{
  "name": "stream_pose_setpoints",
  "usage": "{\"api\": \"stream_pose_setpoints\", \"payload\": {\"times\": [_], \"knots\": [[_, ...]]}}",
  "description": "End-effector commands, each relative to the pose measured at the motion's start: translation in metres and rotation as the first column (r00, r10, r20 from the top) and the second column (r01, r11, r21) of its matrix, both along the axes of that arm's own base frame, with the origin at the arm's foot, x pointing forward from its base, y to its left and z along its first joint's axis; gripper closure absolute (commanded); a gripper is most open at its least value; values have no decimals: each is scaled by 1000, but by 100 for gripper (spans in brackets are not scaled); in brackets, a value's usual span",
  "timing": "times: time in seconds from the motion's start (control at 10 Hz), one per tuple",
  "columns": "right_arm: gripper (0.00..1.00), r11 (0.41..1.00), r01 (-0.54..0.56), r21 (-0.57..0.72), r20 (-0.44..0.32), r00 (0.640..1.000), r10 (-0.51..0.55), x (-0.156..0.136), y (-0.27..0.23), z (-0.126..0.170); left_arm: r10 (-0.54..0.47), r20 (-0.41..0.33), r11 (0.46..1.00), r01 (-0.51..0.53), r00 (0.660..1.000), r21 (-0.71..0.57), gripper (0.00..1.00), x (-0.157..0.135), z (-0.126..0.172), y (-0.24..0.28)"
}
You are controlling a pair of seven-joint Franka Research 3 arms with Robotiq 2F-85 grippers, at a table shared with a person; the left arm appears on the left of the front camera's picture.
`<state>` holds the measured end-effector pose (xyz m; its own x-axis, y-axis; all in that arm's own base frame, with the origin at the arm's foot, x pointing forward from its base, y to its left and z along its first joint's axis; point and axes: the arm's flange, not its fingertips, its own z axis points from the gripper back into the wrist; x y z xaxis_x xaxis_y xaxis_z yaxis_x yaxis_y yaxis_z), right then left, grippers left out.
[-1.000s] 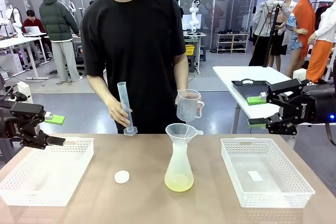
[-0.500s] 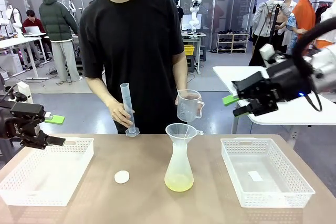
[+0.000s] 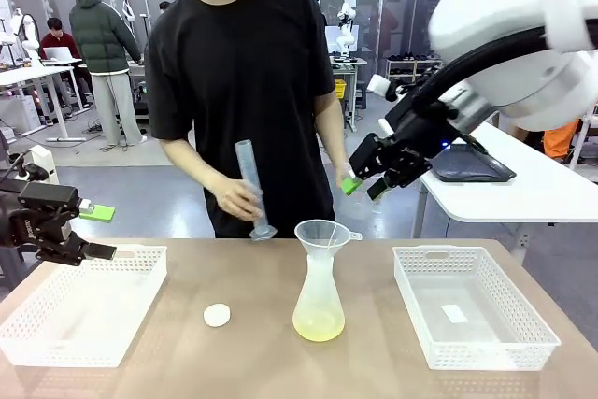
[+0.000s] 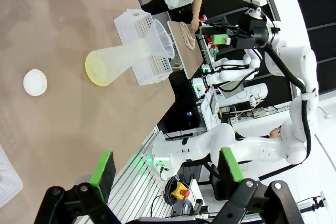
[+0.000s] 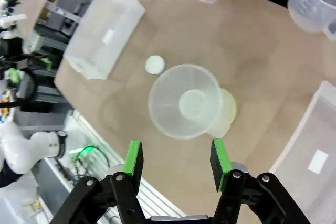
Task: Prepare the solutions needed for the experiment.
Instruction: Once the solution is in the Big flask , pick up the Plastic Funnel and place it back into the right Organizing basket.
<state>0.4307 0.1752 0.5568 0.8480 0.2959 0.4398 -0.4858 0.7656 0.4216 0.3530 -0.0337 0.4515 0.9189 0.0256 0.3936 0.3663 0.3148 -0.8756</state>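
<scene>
- The solutions (image 3: 318, 326) show as a shallow pale yellow pool at the bottom of the frosted flask (image 3: 319, 296), which has a funnel (image 3: 322, 233) set in its neck.
- The left gripper (image 3: 101, 233) is well to the left of the flask. Its jaws are spread wide, with nothing between them, and they touch nothing.
- The right gripper (image 3: 363, 188) is in the air above the flask and slightly to its right. Its jaws are partly apart and empty. From its wrist, the funnel lies beyond the green pads (image 5: 135, 157).

Flask (image 4: 126, 56) w/ solutions (image 4: 97, 73) near cap (image 4: 35, 82)
</scene>
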Motion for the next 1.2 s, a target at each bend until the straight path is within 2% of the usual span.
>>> {"api": "stream_pose_setpoints", "payload": {"times": [0.0, 0.1, 0.2, 0.3, 0.6, 0.7, 0.8, 1.1], "knots": [[34, 996, 20, -88, -28, 999, -23, 20, 8, -1, 4, 4, 1000, -3, 1000, -29, 0, 0, 1, -3], [34, 991, 7, -130, -24, 1000, -10, 26, 9, -4, 4, 4, 1000, -3, 1000, -29, 0, 0, 1, -3], [34, 992, -35, -118, -83, 996, 25, 28, 8, -6, 4, 4, 1000, -3, 1000, -29, 0, 0, 1, -3], [34, 995, -11, -97, -4, 1000, 10, 17, 8, -9, 4, 4, 1000, -3, 1000, -29, 0, 0, 1, -3], [34, 995, -11, -97, -4, 1000, 10, 17, 8, -9, 4, 4, 1000, -3, 1000, -29, 0, 0, 1, -3], [34, 994, -30, -108, -16, 999, 28, 22, 7, -9, 4, 4, 1000, -3, 1000, -29, 0, 0, 1, -3], [34, 991, -74, -115, 6, 997, 75, 25, 4, -12, 4, 4, 1000, -3, 1000, -29, 0, 0, 1, -3], [34, 983, -120, -139, 24, 992, 124, 56, 16, -22, 4, 4, 1000, -3, 1000, -29, 0, 0, 1, -3]]}}
